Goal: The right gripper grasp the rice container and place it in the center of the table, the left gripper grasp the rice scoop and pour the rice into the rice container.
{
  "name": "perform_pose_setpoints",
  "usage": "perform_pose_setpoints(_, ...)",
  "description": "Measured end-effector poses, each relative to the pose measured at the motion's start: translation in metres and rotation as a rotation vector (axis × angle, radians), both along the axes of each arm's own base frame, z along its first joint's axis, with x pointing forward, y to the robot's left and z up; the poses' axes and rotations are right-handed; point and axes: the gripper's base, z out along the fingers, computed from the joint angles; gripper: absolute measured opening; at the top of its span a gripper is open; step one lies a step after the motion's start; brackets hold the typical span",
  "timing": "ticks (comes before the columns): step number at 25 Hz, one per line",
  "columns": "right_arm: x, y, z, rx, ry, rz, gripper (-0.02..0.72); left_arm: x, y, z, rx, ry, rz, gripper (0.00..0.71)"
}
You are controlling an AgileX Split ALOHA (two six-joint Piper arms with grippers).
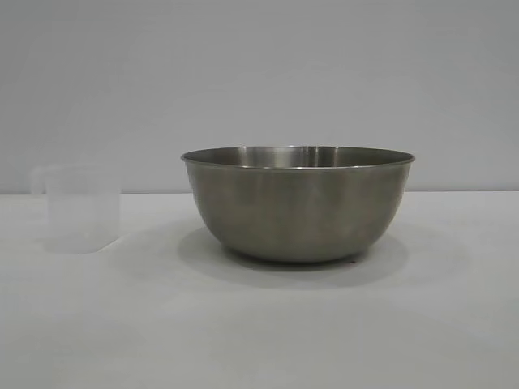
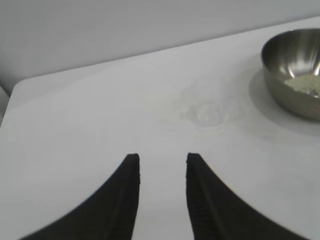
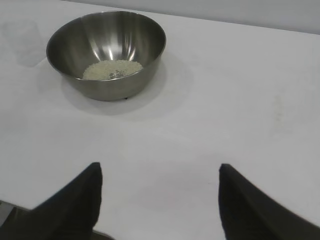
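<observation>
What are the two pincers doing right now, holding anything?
Left pincer: open, holding nothing, above the table short of the rice scoop.
Right pincer: wide open, holding nothing, back from the rice container.

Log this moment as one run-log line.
rice in rice container | rice scoop upright beside it | left gripper, right gripper open, withdrawn

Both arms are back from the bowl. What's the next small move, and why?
Probably just park both arms. The large round stainless-steel bowl sits near the middle of the white table with cream rice grains in its bottom. The small frosted plastic measuring cup stands upright beside it, apparently empty. The left gripper and right gripper are open, holding nothing.
</observation>
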Motion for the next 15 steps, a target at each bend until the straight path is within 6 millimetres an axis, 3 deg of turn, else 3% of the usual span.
perform_pose_setpoints(6,0.000,0.000,0.000,0.000,0.000,0.000,0.422,-0.013,-0.002,0.001,-0.052,0.013,-0.028,0.178)
perform_pose_setpoints(15,0.000,0.000,0.000,0.000,0.000,0.000,0.422,-0.023,-0.002,-0.010,-0.041,0.179,-0.038,0.178)
